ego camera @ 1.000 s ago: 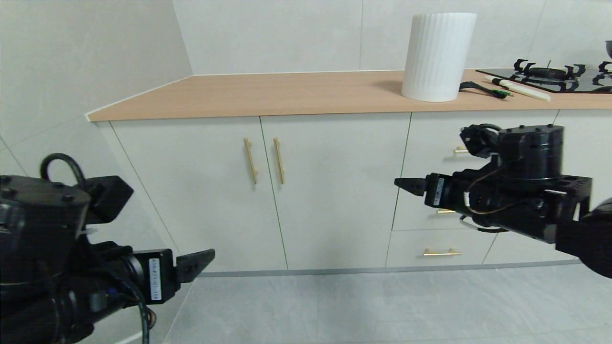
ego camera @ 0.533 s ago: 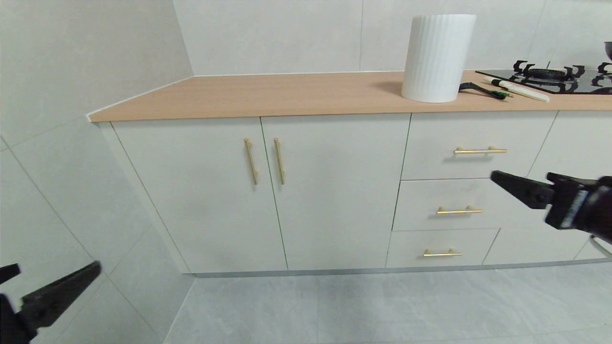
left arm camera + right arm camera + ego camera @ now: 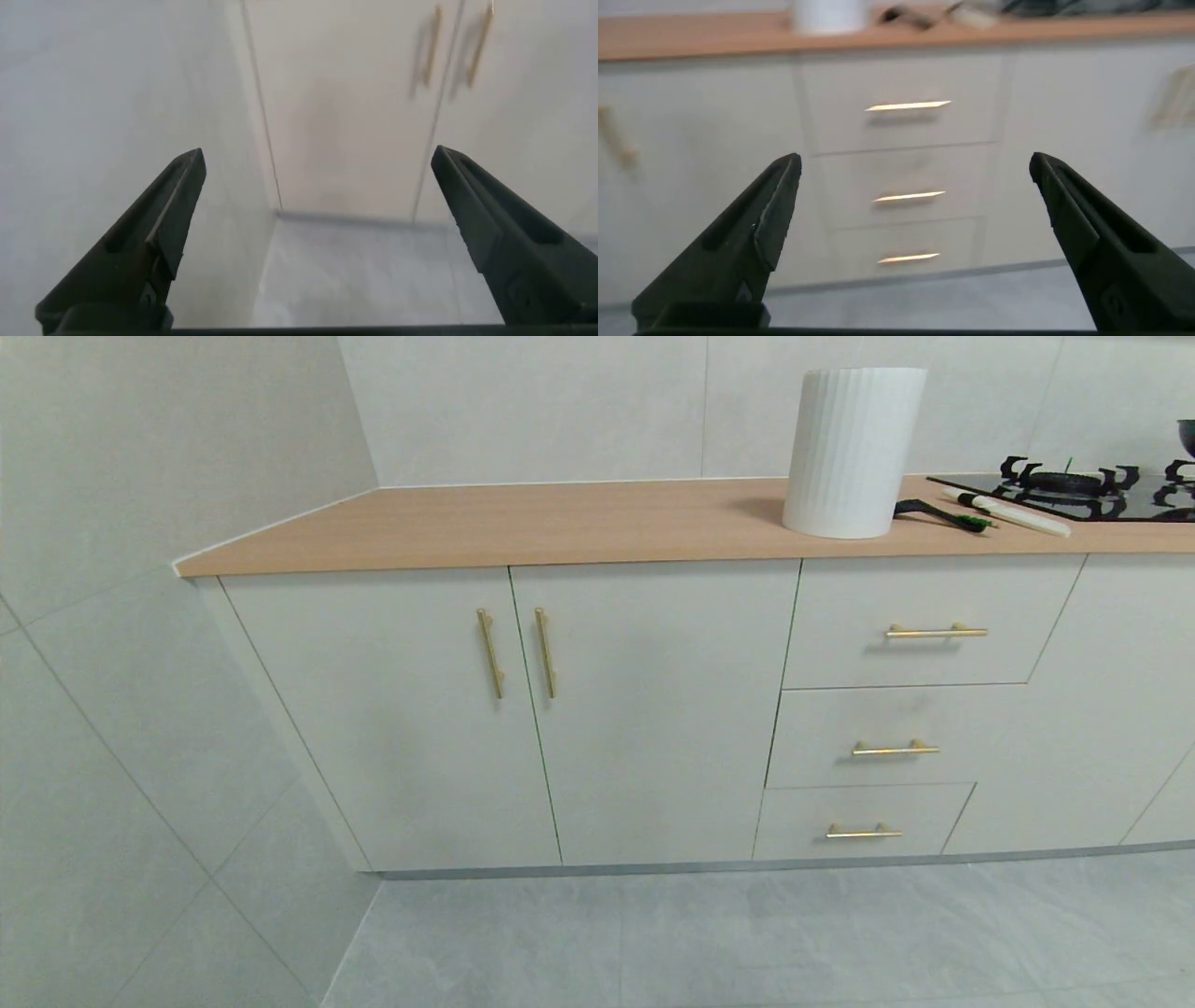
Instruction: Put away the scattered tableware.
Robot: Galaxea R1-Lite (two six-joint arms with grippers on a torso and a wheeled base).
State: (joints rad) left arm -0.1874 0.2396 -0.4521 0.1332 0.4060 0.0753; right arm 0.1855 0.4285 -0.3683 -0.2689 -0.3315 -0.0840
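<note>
wood counter, right end: black utensil and white utensil lie loose beside the ribbed holder. left tool, right tool spread wide, empty. nothing stowed yet, by the look of it

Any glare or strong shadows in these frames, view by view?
Head view: even light, with the white container casting a soft shadow leftward on the countertop and faint shadows under the drawer handles. Right wrist view: the same handles glare bright. Left wrist view: no glare, cupboard handles only dully lit.
</note>
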